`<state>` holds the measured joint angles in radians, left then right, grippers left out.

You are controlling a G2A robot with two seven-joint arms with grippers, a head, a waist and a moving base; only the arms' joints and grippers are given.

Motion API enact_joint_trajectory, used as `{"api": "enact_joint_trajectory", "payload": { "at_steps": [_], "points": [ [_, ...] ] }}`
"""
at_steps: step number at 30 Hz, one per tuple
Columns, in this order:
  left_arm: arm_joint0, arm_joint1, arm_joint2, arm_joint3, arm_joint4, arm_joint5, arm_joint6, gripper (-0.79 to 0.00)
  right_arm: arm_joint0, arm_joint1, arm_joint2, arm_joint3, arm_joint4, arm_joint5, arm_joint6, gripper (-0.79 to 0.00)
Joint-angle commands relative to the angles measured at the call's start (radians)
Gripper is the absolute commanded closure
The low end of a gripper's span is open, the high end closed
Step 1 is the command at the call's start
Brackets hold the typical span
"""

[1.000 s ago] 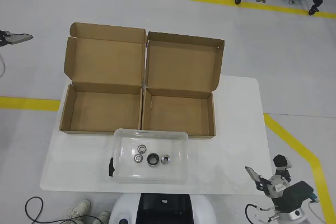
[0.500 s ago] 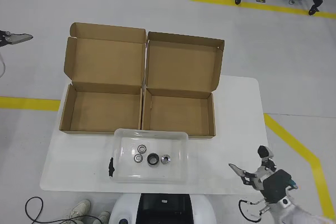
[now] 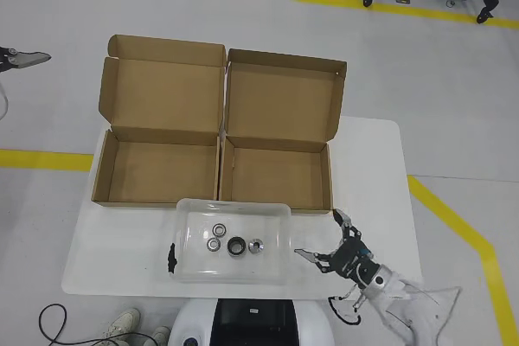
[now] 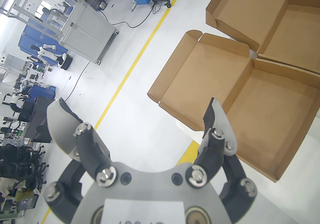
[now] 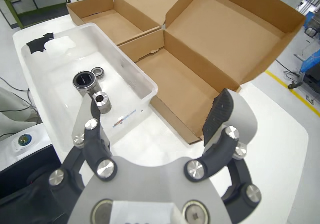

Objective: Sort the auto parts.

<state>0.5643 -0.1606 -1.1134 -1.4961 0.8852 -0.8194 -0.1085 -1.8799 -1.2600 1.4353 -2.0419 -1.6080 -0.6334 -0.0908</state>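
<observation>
So the left claw (image 4: 136,107) hangs way off left of the table (image 3: 368,164), wide open and empty, two open cardboard boxes (image 3: 160,171) sit side by side, the auto parts (image 3: 236,246) lie in the clear tray (image 3: 233,205) in front, and the right claw (image 3: 323,238) hovers just right of it, wide open, empty too.

Right gripper (image 3: 316,233) hangs over the table (image 3: 363,173), jaws spread wide, just beside the tray (image 3: 233,203) (clear plastic, small metal parts (image 3: 236,246) inside). Behind it, left box (image 3: 156,173) and right box (image 3: 277,177) sit open, side by side.
</observation>
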Motion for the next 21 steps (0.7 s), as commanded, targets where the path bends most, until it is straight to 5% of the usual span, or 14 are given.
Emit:
{"api": "enact_joint_trajectory", "payload": {
  "at_steps": [1,6,21],
  "points": [
    [0.000,0.000,0.000,0.000,0.000,0.000,0.000,-0.785,0.027,0.000,-0.036,0.016,0.026,-0.042,0.030,-0.785],
    [0.000,0.000,0.000,0.000,0.000,0.000,0.000,-0.785,0.087,0.003,-0.078,0.019,0.072,-0.089,0.112,-0.785],
    [0.000,0.000,0.000,0.000,0.000,0.000,0.000,-0.785,0.089,0.003,-0.078,0.018,0.072,-0.087,0.115,-0.785]
  ]
}}
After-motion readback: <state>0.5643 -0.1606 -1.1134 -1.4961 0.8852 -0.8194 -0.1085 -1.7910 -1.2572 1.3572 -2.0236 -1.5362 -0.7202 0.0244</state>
